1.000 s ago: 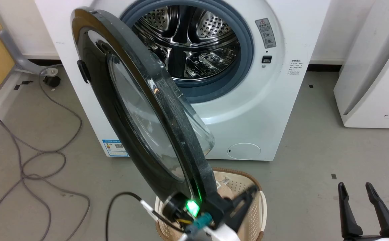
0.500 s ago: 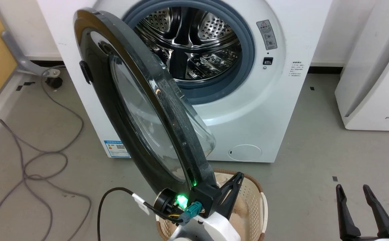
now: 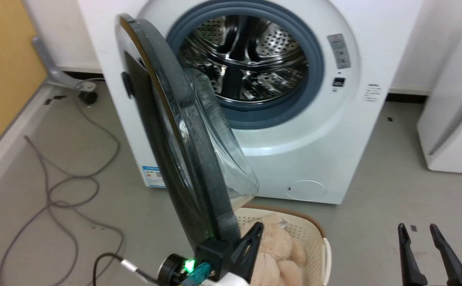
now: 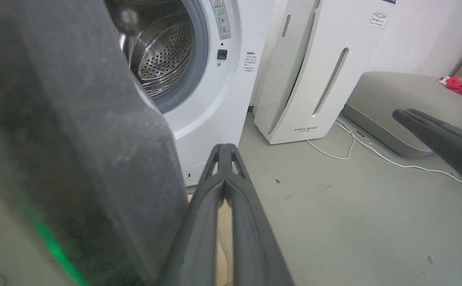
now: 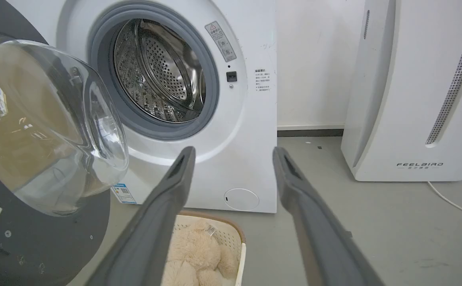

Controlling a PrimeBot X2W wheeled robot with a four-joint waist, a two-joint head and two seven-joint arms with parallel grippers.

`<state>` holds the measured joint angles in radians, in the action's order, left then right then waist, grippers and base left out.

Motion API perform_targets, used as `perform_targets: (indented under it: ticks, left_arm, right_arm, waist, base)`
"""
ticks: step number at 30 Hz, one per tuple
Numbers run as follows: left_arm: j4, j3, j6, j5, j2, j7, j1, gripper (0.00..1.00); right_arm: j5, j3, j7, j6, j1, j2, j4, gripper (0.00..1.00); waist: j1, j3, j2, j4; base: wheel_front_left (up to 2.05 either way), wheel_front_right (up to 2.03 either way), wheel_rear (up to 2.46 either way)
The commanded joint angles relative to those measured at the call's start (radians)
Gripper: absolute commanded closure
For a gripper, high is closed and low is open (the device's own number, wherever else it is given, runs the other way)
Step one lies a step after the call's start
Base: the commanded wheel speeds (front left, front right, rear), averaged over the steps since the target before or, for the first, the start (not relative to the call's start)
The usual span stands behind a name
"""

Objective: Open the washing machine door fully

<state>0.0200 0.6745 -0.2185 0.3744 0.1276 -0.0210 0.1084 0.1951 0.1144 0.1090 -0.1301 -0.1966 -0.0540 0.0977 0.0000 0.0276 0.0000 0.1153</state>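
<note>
Far left: a grey cable (image 3: 56, 190) lies looped on the floor.

Next, the washing machine door (image 3: 199, 171) stands swung out from the washing machine (image 3: 294, 151), hinged on its left side. Its rim is edge-on to the head camera, and its clear glass bowl (image 3: 231, 167) bulges toward the drum opening.

At the door's lower free edge is the left gripper (image 3: 258, 230). Its fingers (image 4: 215, 206) are pressed together with nothing between them. They sit hard beside the rim, but contact cannot be confirmed. A green light (image 3: 190, 265) glows at that wrist.

Below is a pale perforated basket (image 3: 323, 240) holding a cream plush toy (image 3: 272, 254).

Markings on the machine front:
- Blue label (image 3: 153, 176) at lower left: print too small to read.
- Grey warning sticker (image 5: 221, 41) right of the gasket (image 3: 314, 79): red triangle visible, text illegible.
- Small block of print (image 5: 261, 81): illegible.
- Round flap (image 3: 307, 190), low on the front: unmarked.

The steel drum (image 3: 250, 59) is exposed.

Lower right: the right gripper (image 3: 416, 230) hangs over the floor with its fingers (image 5: 155, 222) spread wide and gripping nothing. It is well apart from the door.

Far right: a white appliance (image 5: 413, 99) stands beside the machine, with the wordmark "FEELBIRD" (image 5: 419, 165) low on its front.
</note>
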Motion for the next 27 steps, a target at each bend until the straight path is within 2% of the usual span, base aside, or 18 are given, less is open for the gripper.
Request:
perform_targets:
  ticks: [1, 6, 7, 17, 27]
  left_arm:
    - [-0.023, -0.020, -0.021, 0.003, 0.029, 0.009, -0.019, 1.00]
    - [-0.084, -0.026, -0.044, 0.001, 0.050, 0.023, -0.049, 1.00]
    - [-0.106, -0.030, -0.054, 0.000, 0.058, 0.028, -0.061, 1.00]
    - [-0.168, -0.068, -0.103, 0.003, 0.082, 0.023, -0.095, 1.00]
    - [-0.156, -0.137, -0.145, 0.016, 0.095, -0.023, -0.104, 1.00]
  right_arm:
    - [0.003, -0.002, 0.009, -0.001, -0.017, 0.004, -0.003, 0.00]
    - [0.000, 0.000, 0.010, -0.001, -0.016, 0.004, 0.001, 0.00]
    - [0.001, 0.000, 0.011, -0.001, -0.015, 0.004, 0.004, 0.00]
    - [0.012, 0.011, 0.019, -0.001, -0.003, 0.004, 0.002, 0.00]
    - [0.005, 0.021, 0.019, -0.001, 0.013, 0.004, 0.015, 0.00]
  waist:
    - [0.0000, 0.000, 0.0000, 0.031]
    - [0.0000, -0.007, 0.0000, 0.088]
    - [0.0000, -0.011, 0.0000, 0.119]
    - [0.0000, -0.033, 0.0000, 0.278]
    - [0.0000, -0.054, 0.0000, 0.373]
  base:
    - [0.00, 0.00, 0.00]
    - [0.00, 0.00, 0.00]
    - [0.00, 0.00, 0.00]
    - [0.00, 0.00, 0.00]
    - [0.00, 0.00, 0.00]
